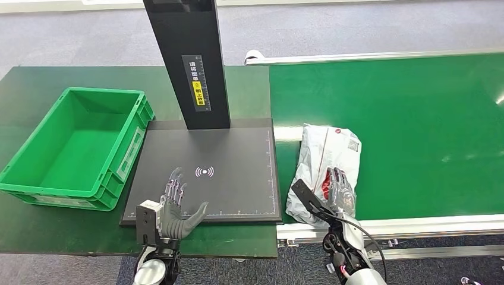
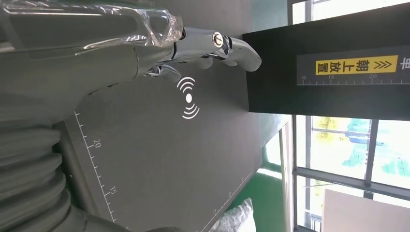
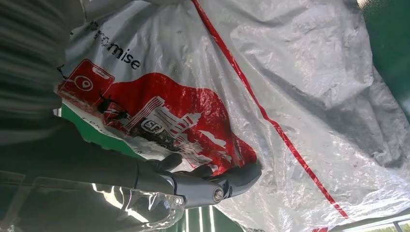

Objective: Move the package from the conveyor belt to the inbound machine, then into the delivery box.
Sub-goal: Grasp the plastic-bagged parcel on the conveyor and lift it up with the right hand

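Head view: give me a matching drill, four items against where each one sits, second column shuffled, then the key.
Items:
1. package
2. green crate
3. left hand
4. black post

Places:
A. over the near part of the dark scanner plate
B. rising from the plate's far edge
C. on the green conveyor belt, under the right hand
D. on the table left of the plate

Pairs: 1-C, 2-D, 3-A, 4-B

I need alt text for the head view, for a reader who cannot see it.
The robot's right hand rests on a crumpled white plastic package with red print at the near edge of a green conveyor belt. Its left hand hovers open over a black scanner platform, beside an empty green plastic crate.
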Tool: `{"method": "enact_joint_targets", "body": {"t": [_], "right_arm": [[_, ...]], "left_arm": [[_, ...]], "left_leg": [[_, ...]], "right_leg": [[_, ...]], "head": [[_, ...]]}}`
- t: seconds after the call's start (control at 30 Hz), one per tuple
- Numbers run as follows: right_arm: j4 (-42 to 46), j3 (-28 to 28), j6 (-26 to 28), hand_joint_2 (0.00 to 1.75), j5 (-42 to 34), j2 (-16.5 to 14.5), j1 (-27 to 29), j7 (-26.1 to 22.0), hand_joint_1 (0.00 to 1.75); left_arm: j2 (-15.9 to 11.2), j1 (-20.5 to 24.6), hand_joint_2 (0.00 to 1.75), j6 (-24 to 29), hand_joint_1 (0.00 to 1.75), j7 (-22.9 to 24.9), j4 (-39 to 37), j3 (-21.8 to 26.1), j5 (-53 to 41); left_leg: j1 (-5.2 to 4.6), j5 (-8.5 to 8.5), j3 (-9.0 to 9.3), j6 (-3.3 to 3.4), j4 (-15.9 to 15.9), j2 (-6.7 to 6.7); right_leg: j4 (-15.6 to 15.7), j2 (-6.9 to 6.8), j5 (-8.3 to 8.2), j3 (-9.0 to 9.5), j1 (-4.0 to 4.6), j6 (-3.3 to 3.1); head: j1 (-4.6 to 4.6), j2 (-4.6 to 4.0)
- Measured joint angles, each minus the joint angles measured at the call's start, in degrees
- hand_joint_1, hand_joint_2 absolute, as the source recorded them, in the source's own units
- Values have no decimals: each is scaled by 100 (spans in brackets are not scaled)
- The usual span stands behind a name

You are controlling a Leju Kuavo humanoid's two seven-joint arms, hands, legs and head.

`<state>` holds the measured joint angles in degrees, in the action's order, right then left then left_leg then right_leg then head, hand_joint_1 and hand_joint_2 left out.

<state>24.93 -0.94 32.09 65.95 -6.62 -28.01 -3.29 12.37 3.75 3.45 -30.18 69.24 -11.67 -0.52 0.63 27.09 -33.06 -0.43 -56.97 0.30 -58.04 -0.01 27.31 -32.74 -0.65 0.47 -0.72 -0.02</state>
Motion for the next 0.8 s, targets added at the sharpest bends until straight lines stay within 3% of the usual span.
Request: {"method": "enact_joint_targets", "body": {"t": [0.27,0.4,0.8], "right_arm": [[-100,-13,-21,175,-3,-40,-39,-1,3],[-140,-13,-54,175,1,-64,-44,-3,175],[-185,-16,-171,175,-57,-90,-97,-129,175]], "left_arm": [[2,19,175,14,0,20,-4,0,-3],[2,33,175,15,0,34,-7,0,-7],[-1,32,175,19,0,45,-13,3,-9]], "left_leg": [[0,0,3,0,0,0],[0,0,4,0,0,0],[0,0,16,0,0,0]], "right_leg": [[0,0,0,4,0,0],[0,-1,0,6,0,0],[0,-1,1,18,-1,1]], "head": [[-1,0],[-1,1],[-1,0]]}}
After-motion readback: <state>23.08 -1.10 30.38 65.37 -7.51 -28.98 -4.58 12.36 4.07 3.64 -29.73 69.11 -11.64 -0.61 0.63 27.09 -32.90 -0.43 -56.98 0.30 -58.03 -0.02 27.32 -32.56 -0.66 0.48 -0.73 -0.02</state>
